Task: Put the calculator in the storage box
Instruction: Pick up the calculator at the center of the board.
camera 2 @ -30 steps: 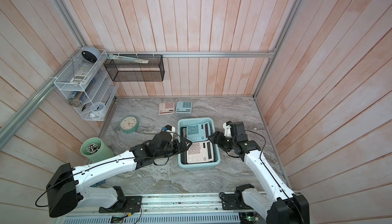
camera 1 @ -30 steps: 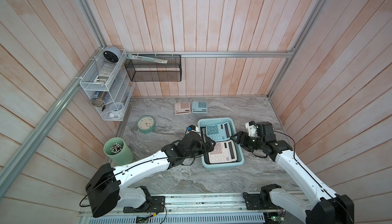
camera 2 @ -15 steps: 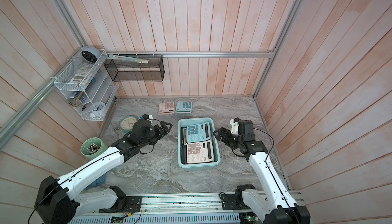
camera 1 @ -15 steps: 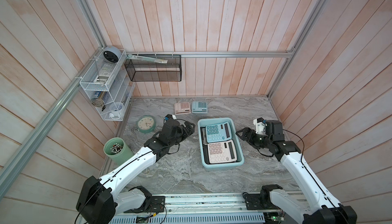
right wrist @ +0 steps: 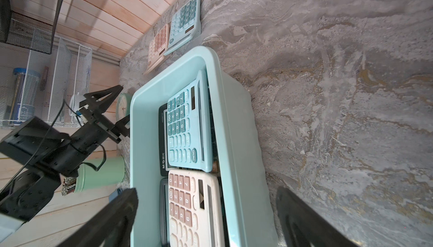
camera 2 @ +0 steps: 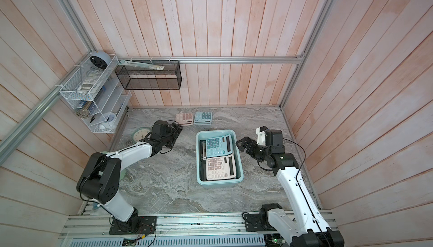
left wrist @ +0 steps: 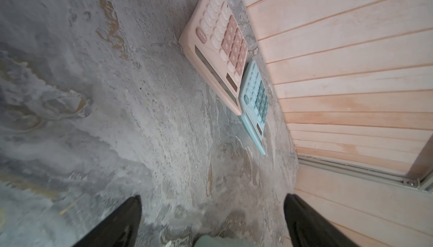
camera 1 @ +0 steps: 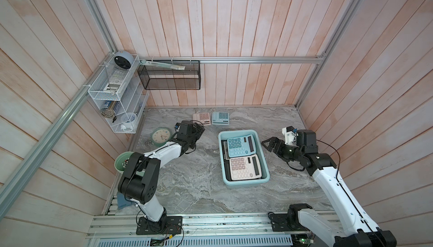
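Wrist views: L jaws, R jaws wide open, empty; R jaws near storage box (right wrist: 236, 128) rim.

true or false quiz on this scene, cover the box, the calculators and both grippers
1. The box is empty. False: a boxed teal calculator and a boxed pink calculator lie in it.
2. The left gripper and the right gripper are both open and hold nothing. True.
3. A loose pink calculator and a loose teal calculator lie side by side outside the box. True.
4. The right gripper hovers over the clock. False: it is beside the box; the clock lies near the left gripper.
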